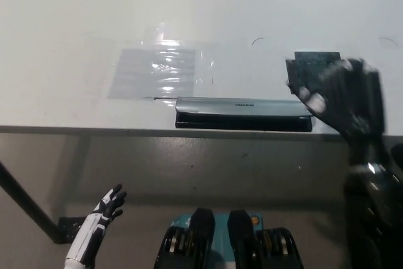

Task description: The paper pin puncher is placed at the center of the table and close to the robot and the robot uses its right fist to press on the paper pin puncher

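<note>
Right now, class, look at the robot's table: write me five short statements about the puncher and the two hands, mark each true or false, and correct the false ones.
1. The paper pin puncher lies at the table's near edge. True.
2. The black right hand presses on the puncher. False: it is off to the puncher's right, blurred, not on it.
3. The white left hand rests on the table. False: it hangs below the table edge, fingers apart.
4. A dark patch lies partly behind the right hand. True.
5. A clear plastic sheet covers the puncher. False: it lies beyond the puncher's left end.
</note>
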